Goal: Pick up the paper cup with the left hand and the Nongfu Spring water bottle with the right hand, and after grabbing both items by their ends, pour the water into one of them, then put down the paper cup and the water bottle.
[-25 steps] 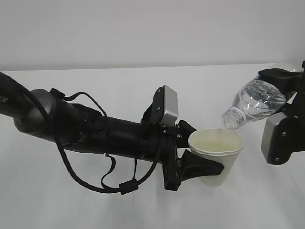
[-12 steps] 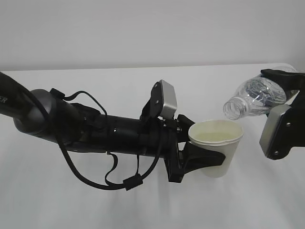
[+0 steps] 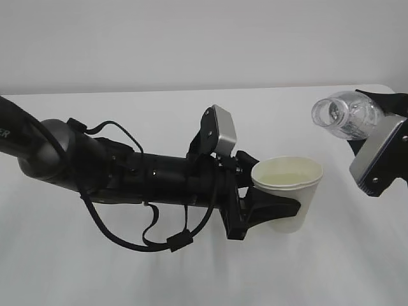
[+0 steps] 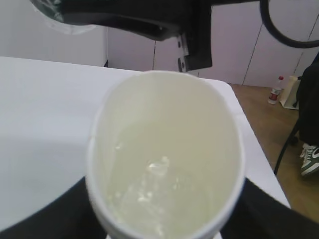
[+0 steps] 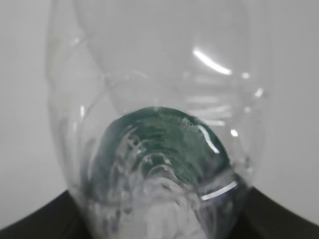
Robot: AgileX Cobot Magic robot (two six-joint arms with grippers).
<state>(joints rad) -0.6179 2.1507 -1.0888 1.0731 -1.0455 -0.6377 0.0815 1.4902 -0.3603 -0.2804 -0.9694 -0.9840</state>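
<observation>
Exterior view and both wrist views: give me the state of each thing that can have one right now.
paper cup: upright, held off the table, open top.
water: pooled in the cup.
Nongfu Spring water bottle: capless, lying roughly level, mouth clear of the cup, up and to its right; looks about empty.
left hand: closed around the cup's body.
right hand: gripping the bottle's base end.
</observation>
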